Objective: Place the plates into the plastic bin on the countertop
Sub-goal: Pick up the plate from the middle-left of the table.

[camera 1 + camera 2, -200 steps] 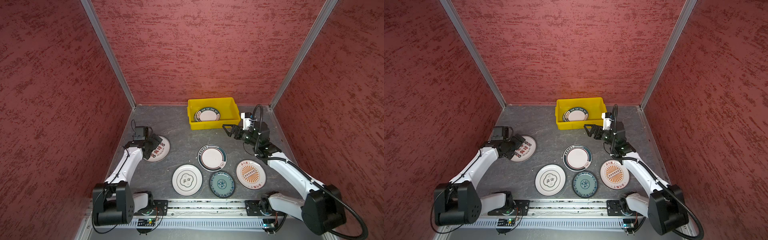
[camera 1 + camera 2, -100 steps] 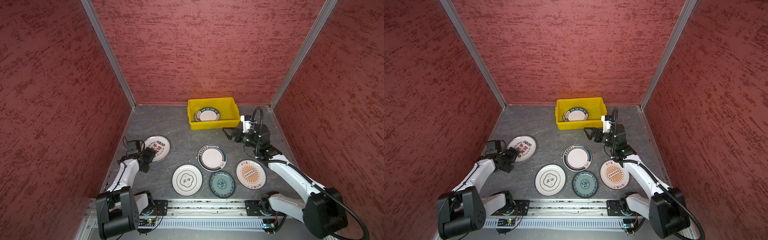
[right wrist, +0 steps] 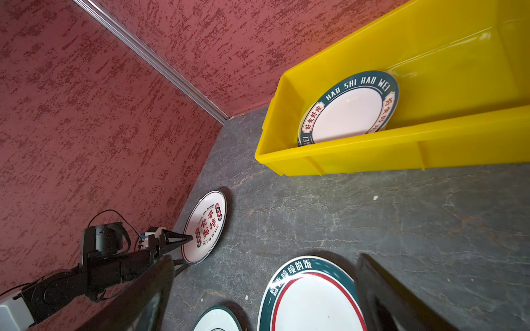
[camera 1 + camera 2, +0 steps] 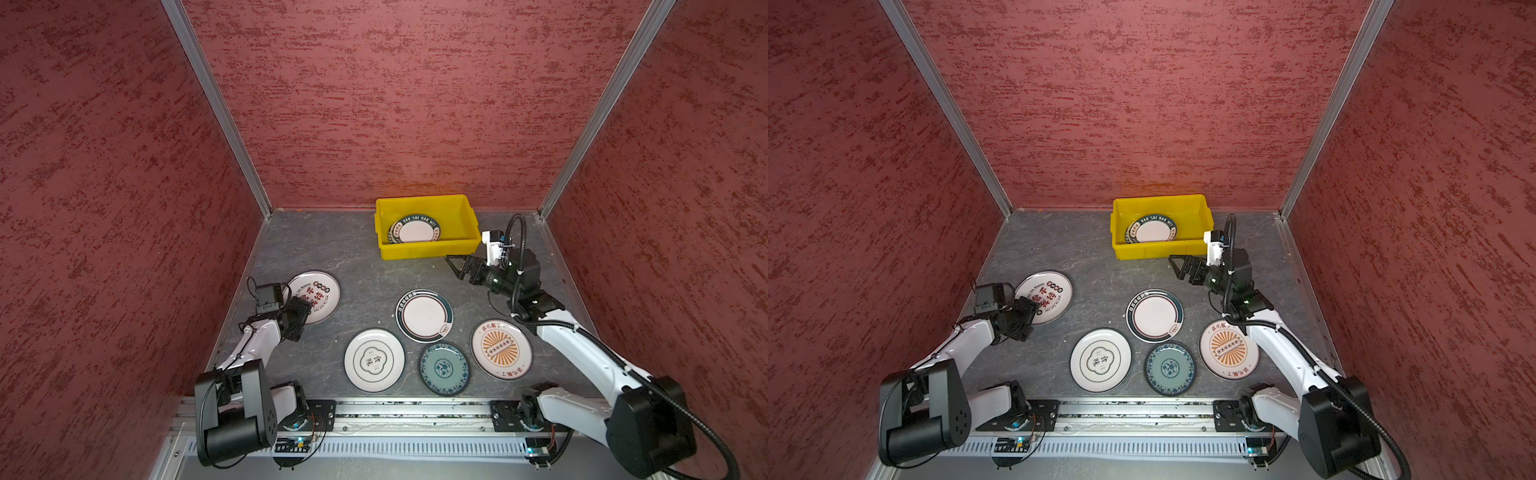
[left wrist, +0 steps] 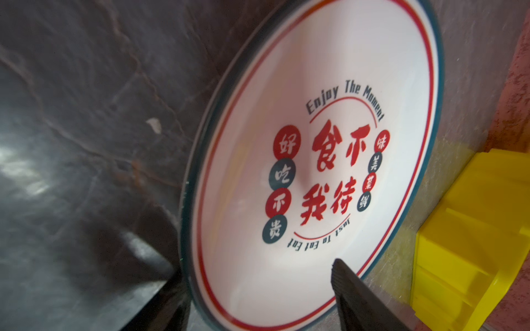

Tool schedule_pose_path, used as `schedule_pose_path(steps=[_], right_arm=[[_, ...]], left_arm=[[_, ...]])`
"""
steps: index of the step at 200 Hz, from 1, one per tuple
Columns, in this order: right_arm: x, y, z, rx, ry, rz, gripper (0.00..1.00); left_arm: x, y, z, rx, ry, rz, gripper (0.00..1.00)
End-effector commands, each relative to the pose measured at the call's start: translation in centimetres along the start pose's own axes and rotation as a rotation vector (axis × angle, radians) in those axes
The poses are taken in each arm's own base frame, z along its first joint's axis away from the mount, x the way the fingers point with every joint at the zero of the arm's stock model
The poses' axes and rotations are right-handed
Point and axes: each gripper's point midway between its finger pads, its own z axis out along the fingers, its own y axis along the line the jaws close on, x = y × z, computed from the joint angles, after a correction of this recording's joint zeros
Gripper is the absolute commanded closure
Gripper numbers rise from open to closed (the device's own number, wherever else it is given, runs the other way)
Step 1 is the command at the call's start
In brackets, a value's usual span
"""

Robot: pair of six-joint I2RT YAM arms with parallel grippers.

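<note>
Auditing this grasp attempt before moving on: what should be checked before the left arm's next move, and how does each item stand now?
1. Left pincer astride the red-print plate rim: ok.
2. Jaws clamped on it: not ok, gap visible.
3. Outer finger under the rim: cannot tell.
4. Right pincer open and empty: ok.
5. Yellow bin has free floor: ok.
6. Right pincer outside the bin opening: ok.

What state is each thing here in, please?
Plastic bin: upright, plates inside.
Red-print plate: flat, not gripped.
Left gripper: open, fingers astride its rim.
Right gripper: open, empty.
Dark-rimmed plate: flat, free.
Black-print plate: flat, free.
Teal plate: flat, free.
Sunburst plate: flat, free.
</note>
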Motion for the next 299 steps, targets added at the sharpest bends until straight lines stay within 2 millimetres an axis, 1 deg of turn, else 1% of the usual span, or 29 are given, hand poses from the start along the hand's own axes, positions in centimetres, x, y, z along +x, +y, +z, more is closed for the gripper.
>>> schedule_pose_path(steps=[1, 15, 30, 39, 47, 65, 82, 113, 132, 144, 155, 208, 219, 232, 259, 299], right_arm=[[-0.9, 0.2, -0.5, 0.011, -0.035, -0.007, 0.01], [-1.0, 0.2, -0.6, 0.014, -0.039, -0.006, 0.01], [-1.0, 0.2, -0.6, 0.019, -0.041, -0.005, 0.01], [-1.0, 0.1, -0.6, 0.021, -0.040, -0.003, 0.01], [-0.9, 0.0, -0.6, 0.024, -0.040, -0.001, 0.01], [-0.9, 0.0, -0.6, 0.028, -0.040, 0.003, 0.01], [-0.9, -0.2, -0.7, 0.037, -0.040, 0.006, 0.01], [-1.0, -0.4, -0.8, 0.051, -0.048, 0.008, 0.01], [-1.0, -0.4, -0.9, 0.057, -0.051, 0.011, 0.01], [-1.0, -0.5, -0.9, 0.062, -0.052, 0.011, 0.01], [-1.1, -0.6, -1.0, 0.067, -0.054, 0.012, 0.01], [-1.1, -0.8, -1.1, 0.083, -0.059, 0.010, 0.01], [-1.1, -0.9, -1.1, 0.086, -0.056, 0.008, 0.01], [-1.1, -0.9, -1.1, 0.090, -0.056, 0.005, 0.01], [-1.2, -1.0, -1.2, 0.097, -0.060, 0.004, 0.01], [-1.2, -1.1, -1.2, 0.103, -0.061, 0.004, 0.01]], left_arm=[[0.1, 1.9, 0.8, -0.036, -0.020, -0.039, 0.29], [0.1, 2.2, 1.0, -0.036, -0.026, -0.048, 0.33], [0.1, 2.6, 1.2, -0.045, -0.032, -0.051, 0.35], [0.0, 2.7, 1.3, -0.048, -0.036, -0.050, 0.38], [-0.2, 2.6, 1.4, -0.047, -0.045, -0.044, 0.41], [-0.4, 2.6, 1.6, -0.045, -0.056, -0.035, 0.44], [-0.6, 2.6, 1.8, -0.040, -0.068, -0.041, 0.48], [-0.8, 2.5, 2.2, -0.035, -0.071, -0.057, 0.50], [-0.8, 2.5, 2.6, -0.031, -0.062, -0.064, 0.55], [-0.8, 2.5, 2.9, -0.032, -0.059, -0.073, 0.56], [-0.6, 2.6, 3.1, -0.030, -0.050, -0.080, 0.59], [-0.4, 2.6, 4.3, -0.002, -0.028, -0.121, 0.64], [-0.4, 2.7, 4.5, -0.006, -0.027, -0.128, 0.67], [-0.5, 2.8, 4.7, -0.008, -0.026, -0.139, 0.68], [-0.3, 2.6, 5.4, 0.025, -0.008, -0.164, 0.72], [-0.3, 2.5, 5.6, 0.024, -0.001, -0.170, 0.77]])
